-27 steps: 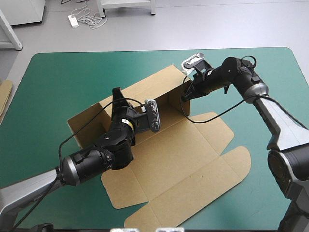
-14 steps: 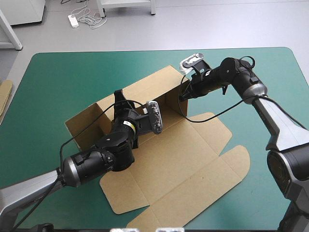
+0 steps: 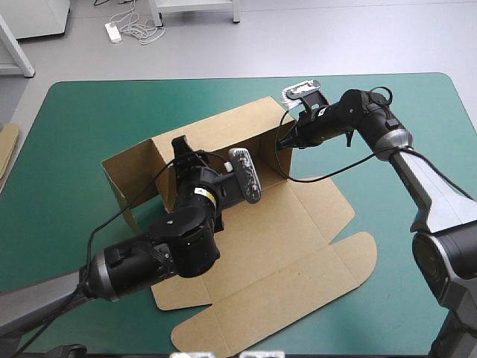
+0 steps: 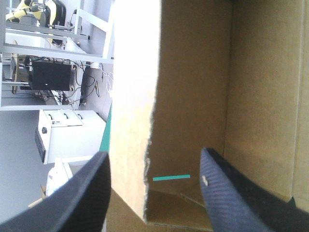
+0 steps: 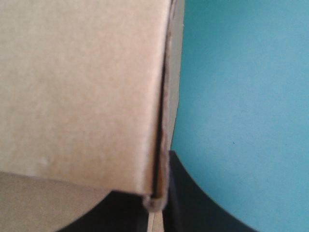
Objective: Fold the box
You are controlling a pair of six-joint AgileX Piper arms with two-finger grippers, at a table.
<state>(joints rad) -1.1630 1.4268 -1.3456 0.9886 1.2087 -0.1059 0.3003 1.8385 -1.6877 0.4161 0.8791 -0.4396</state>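
The brown box (image 3: 216, 134) stands mid-table with its long back wall raised, and its lid panel (image 3: 298, 246) lies flat toward the front. My left gripper (image 3: 180, 147) reaches inside the tray at the back wall's left part. In the left wrist view the left gripper (image 4: 154, 154) is open, with a torn upright board edge (image 4: 150, 125) standing loose between its black fingers (image 4: 227, 183). My right gripper (image 3: 282, 143) is at the wall's right end. In the right wrist view the right gripper (image 5: 157, 200) is shut on the doubled wall edge (image 5: 161, 121).
A strip of more brown board (image 3: 7, 149) shows at the table's left edge. Bare teal-green cover (image 3: 89, 112) lies behind and to the left of the box, and more (image 3: 417, 298) to the right of the lid.
My left gripper has gone from shut to open and let go of the wall. The box's left wall has swung outward and the whole sheet has shifted slightly left. The right gripper keeps its hold.
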